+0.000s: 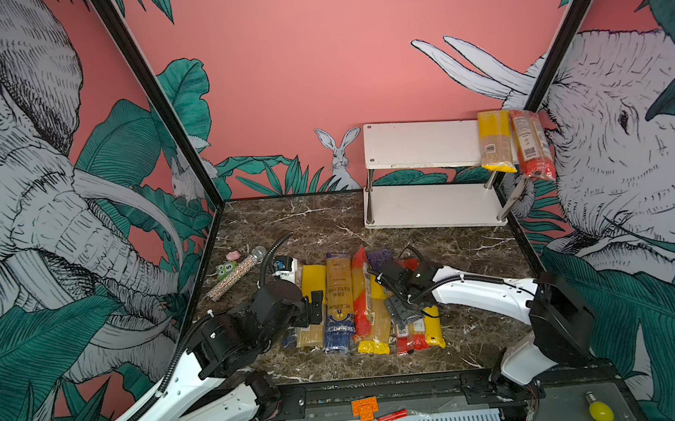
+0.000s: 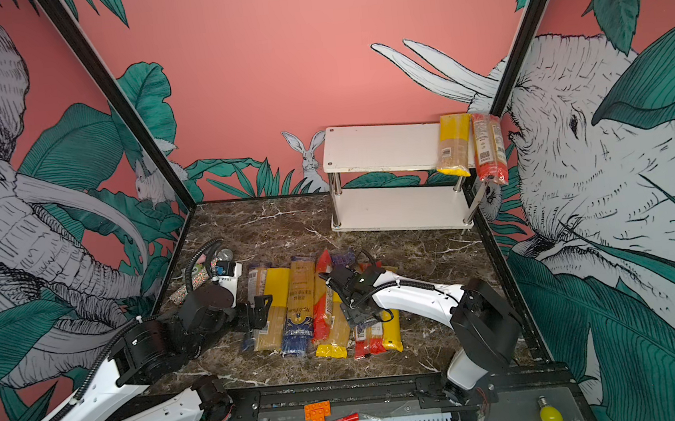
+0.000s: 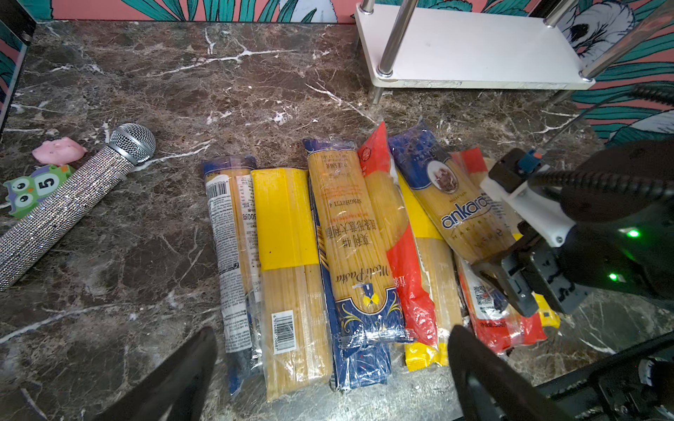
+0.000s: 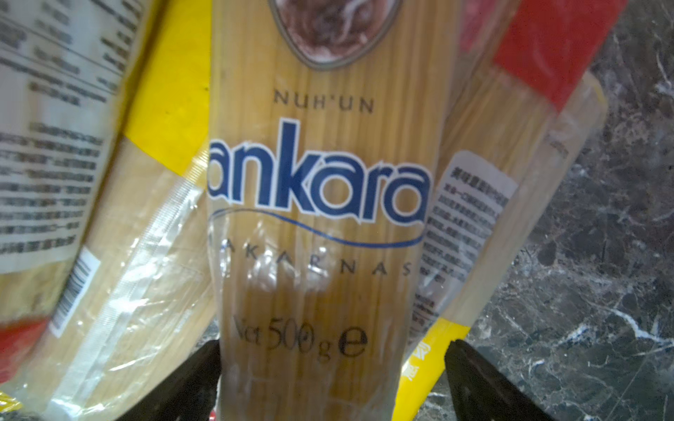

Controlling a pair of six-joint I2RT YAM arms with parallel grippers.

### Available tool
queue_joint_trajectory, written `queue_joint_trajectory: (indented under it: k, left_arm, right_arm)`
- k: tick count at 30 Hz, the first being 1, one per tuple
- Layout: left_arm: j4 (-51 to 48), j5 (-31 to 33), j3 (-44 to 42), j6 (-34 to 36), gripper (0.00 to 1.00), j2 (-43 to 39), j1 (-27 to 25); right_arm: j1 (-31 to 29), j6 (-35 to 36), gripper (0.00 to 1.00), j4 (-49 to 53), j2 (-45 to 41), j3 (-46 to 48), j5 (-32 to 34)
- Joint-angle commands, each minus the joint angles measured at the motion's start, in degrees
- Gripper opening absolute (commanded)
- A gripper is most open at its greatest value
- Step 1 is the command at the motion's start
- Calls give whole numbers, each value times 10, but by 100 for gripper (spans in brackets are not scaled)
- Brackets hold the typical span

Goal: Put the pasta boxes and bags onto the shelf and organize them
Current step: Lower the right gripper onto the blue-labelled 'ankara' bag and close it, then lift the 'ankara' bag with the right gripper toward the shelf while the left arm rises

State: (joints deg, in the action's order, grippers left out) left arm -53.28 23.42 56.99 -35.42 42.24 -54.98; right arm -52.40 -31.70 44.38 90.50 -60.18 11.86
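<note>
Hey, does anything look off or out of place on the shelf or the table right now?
Yes. At the right end of the shelf, the yellow-topped pack and the red pack both overhang the top board's front edge, and the red one lies askew. A glittery microphone also lies on the table, and it isn't pasta.

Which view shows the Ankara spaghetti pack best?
Left wrist: the Ankara pack shows nearly whole, slanted atop other packs, one end between the right gripper's open fingers. The right wrist gives only a label close-up. In both top views the right arm hides all but its blue end.
</note>
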Motion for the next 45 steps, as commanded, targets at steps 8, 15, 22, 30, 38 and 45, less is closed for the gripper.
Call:
queue_joint_trajectory:
  k: [8,15,22,30,38,45]
  left_arm:
    - [-17,20,17,0,99,-18,-2]
    - [-19,23,24,2,99,-17,-2]
    - [-25,35,27,3,99,-26,-2]
    - [-13,28,36,8,99,-5,-2]
    - [26,19,67,41,99,50,-3]
    - [59,8,145,102,99,136,-2]
  right_arm:
    - [3,16,67,-24,62,-17,-28]
    - [2,13,27,9,56,-30,-25]
    - [4,5,0,60,-48,-43,-24]
    - [7,5,0,107,-144,-88,-51]
    - [8,15,0,172,-222,-187,-56]
    - [8,36,0,246,-237,-351,0]
